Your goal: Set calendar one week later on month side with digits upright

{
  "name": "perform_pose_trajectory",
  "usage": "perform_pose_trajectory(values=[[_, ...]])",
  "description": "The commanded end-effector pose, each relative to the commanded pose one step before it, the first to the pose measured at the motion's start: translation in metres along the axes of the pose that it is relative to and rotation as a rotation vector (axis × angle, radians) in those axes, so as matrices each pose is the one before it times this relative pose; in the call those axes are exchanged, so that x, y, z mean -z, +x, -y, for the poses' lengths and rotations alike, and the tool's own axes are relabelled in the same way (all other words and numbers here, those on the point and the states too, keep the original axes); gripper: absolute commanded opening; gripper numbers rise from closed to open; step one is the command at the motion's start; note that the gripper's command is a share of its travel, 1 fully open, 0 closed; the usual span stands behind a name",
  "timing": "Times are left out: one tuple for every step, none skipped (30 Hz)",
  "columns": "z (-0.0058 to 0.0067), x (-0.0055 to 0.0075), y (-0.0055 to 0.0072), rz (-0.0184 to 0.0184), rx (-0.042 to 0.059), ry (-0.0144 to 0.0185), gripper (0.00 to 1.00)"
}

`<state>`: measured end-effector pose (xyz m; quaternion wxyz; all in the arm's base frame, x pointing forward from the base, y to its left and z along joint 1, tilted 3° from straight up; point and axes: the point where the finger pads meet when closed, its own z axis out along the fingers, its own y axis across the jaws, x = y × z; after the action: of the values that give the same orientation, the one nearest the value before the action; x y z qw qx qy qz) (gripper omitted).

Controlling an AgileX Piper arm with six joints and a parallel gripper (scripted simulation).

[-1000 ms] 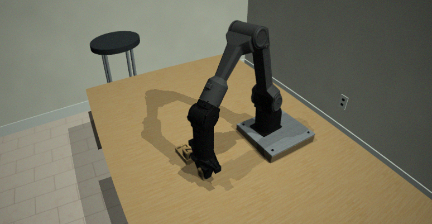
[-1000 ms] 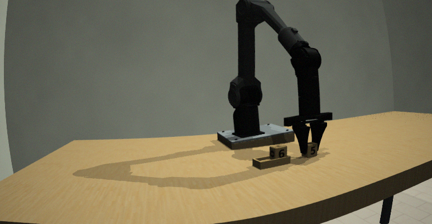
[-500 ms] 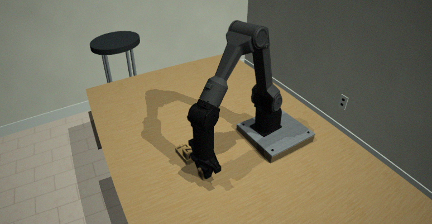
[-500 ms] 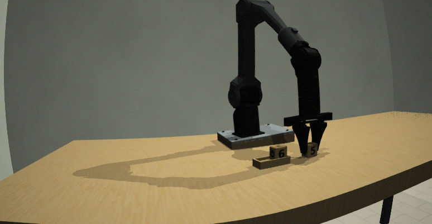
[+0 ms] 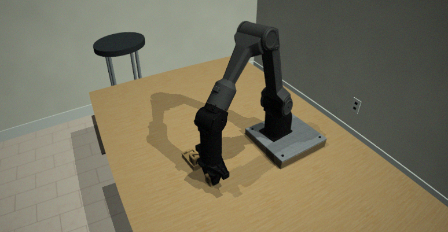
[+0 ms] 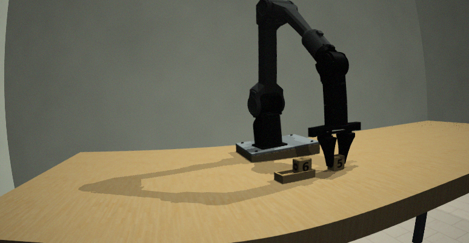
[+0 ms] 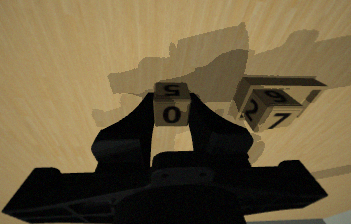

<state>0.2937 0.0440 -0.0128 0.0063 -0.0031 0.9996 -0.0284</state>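
A small wooden tray (image 6: 294,176) lies flat on the table. One digit cube (image 6: 302,165) stands in its right end, with a 6 facing the exterior camera; it also shows in the wrist view (image 7: 269,106) with 7, 2 and 6 on its faces. My gripper (image 6: 335,162) points straight down, just right of the tray, and is shut on the second cube (image 6: 337,162), which rests on or just above the table outside the tray. That cube shows a 5 in the exterior view and a 0 towards the wrist camera (image 7: 171,111). In the top view the gripper (image 5: 213,177) hides most of it.
The arm's grey base plate (image 5: 285,140) stands behind the tray. A black stool (image 5: 119,44) stands beyond the table's far edge. The left half of the tray holds nothing.
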Motion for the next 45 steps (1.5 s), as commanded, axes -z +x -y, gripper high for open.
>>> perform_pose_trajectory(values=[[0.00052, -0.00071, 0.00066, -0.00208, -0.0007, 0.00101, 0.38], [0.0, 0.0, 0.0, 0.0, 0.0, 0.0, 0.38], [0.0, 0.0, 0.0, 0.0, 0.0, 0.0, 0.38], [0.0, 0.0, 0.0, 0.0, 0.0, 0.0, 0.38], [0.0, 0.0, 0.0, 0.0, 0.0, 0.0, 0.38], [0.0, 0.0, 0.0, 0.0, 0.0, 0.0, 0.38], [0.0, 0.0, 0.0, 0.0, 0.0, 0.0, 0.38], [0.0, 0.0, 0.0, 0.0, 0.0, 0.0, 0.43], [0.0, 0.0, 0.0, 0.0, 0.0, 0.0, 0.43], [0.0, 0.0, 0.0, 0.0, 0.0, 0.0, 0.43], [0.0, 0.0, 0.0, 0.0, 0.0, 0.0, 0.48], [0.0, 0.0, 0.0, 0.0, 0.0, 0.0, 0.48], [0.0, 0.0, 0.0, 0.0, 0.0, 0.0, 0.48], [0.0, 0.0, 0.0, 0.0, 0.0, 0.0, 0.53], [0.0, 0.0, 0.0, 0.0, 0.0, 0.0, 0.53], [0.0, 0.0, 0.0, 0.0, 0.0, 0.0, 0.53], [0.0, 0.0, 0.0, 0.0, 0.0, 0.0, 0.58], [0.0, 0.0, 0.0, 0.0, 0.0, 0.0, 0.58], [0.0, 0.0, 0.0, 0.0, 0.0, 0.0, 0.58], [0.0, 0.0, 0.0, 0.0, 0.0, 0.0, 0.64], [0.0, 0.0, 0.0, 0.0, 0.0, 0.0, 0.64], [0.0, 0.0, 0.0, 0.0, 0.0, 0.0, 0.64], [0.0, 0.0, 0.0, 0.0, 0.0, 0.0, 0.64], [0.0, 0.0, 0.0, -0.00001, 0.0, 0.0, 0.64], [0.0, 0.0, 0.0, 0.0, 0.0, 0.0, 0.64], [0.0, 0.0, 0.0, 0.0, 0.0, 0.0, 0.64], [0.0, 0.0, 0.0, 0.0, 0.0, 0.0, 0.64], [0.0, 0.0, 0.0, 0.0, 0.0, 0.0, 0.64], [0.0, 0.0, 0.0, 0.0, 0.0, 0.0, 0.64], [0.0, 0.0, 0.0, 0.0, 0.0, 0.0, 0.64], [0.0, 0.00006, -0.00001, 0.00006, 0.0, -0.00001, 0.64], [-0.00001, 0.00042, -0.00009, 0.00041, 0.0, -0.00007, 0.64], [-0.00002, 0.00105, -0.00022, 0.00104, -0.0001, -0.00019, 0.64], [-0.00011, 0.00178, -0.00062, 0.00277, -0.0001, -0.00061, 0.64], [-0.00016, 0.00176, -0.00058, 0.00145, 0.0, -0.00045, 0.64], [-0.0001, 0.00208, -0.00004, 0.00012, 0.0002, -0.00026, 0.64], [-0.00008, 0.00262, 0.00001, -0.00003, 0.0002, -0.00016, 0.64], [-0.00006, 0.0032, 0.00001, -0.00001, 0.0001, -0.0001, 0.64], [0.0, 0.0, 0.0, 0.0, 0.0, 0.0, 0.64], [0.0, 0.0, 0.0, 0.0, 0.0, 0.0, 0.64], [0.00006, 0.00374, -0.00001, 0.00006, -0.0001, 0.00024, 0.64], [-0.00015, 0.00424, 0.00002, -0.00008, 0.0003, -0.00036, 0.64], [-0.00007, 0.00468, 0.00001, -0.00003, 0.0002, -0.00015, 0.64], [0.0, 0.00504, 0.0, 0.00001, 0.0, 0.00004, 0.64], [0.0, 0.00532, 0.0, 0.00001, 0.0, 0.00003, 0.64]])
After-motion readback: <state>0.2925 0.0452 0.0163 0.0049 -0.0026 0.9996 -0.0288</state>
